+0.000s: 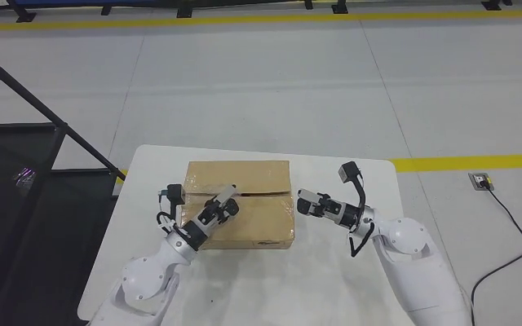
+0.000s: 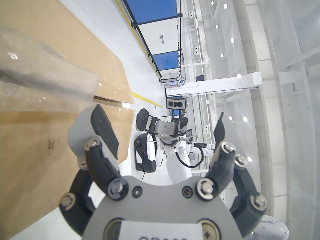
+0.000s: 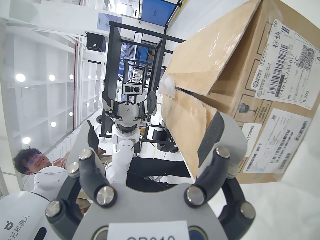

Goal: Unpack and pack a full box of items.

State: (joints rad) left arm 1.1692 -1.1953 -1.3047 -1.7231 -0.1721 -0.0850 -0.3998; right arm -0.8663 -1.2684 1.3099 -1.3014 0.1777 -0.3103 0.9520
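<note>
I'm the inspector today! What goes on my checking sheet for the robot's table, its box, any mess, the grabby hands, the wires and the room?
Surface: white table, bare around the box.
Job's things: one cardboard box in the middle of the table, flaps folded down but not flat at one end; loose clear tape along the seam; contents hidden.
Clutter: nothing seen.
Grippers: left gripper open over the box top, holding nothing; right gripper open at the box's end, holding nothing.
Cables: black arm cable looped at the right wrist; floor cable running from a socket.
Surroundings: pale floor with a yellow line; black frame beside the table.
</note>
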